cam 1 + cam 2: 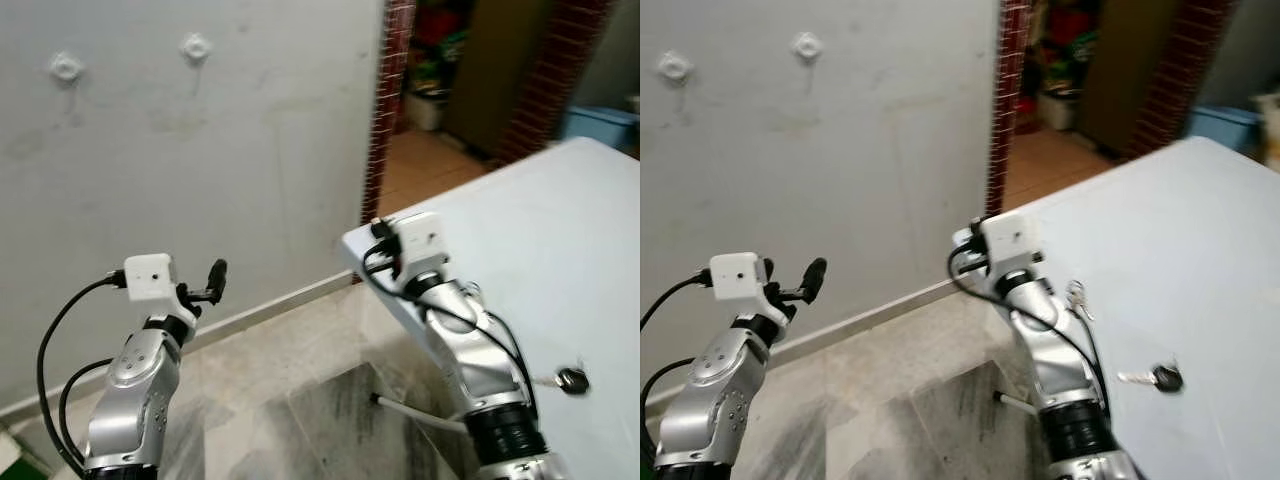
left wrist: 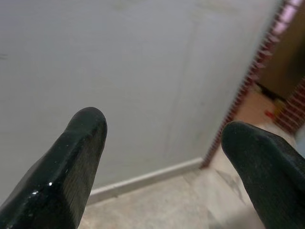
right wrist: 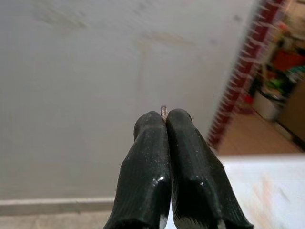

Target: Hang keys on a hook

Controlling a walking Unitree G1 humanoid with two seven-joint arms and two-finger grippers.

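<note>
Two small white round hooks point(image 1: 65, 67) point(image 1: 195, 46) are fixed high on the grey wall, up and to the left of both arms. My right gripper point(image 3: 164, 117) is shut, with a thin sliver of a metal key ring point(image 3: 163, 110) pinched between its fingertips, and it points at the wall. Its arm reaches over the near corner of the white table point(image 1: 560, 230). A black-headed key point(image 1: 1160, 377) and a small metal ring with keys point(image 1: 1077, 295) show by that arm over the tabletop. My left gripper point(image 1: 213, 278) is open and empty, low on the left, facing the wall.
A red-brick door edge point(image 1: 385, 110) ends the wall on the right, and a room with a blue bin point(image 1: 600, 122) lies beyond it. Marble floor tiles point(image 1: 300, 400) run below the arms, between the wall's skirting and the table.
</note>
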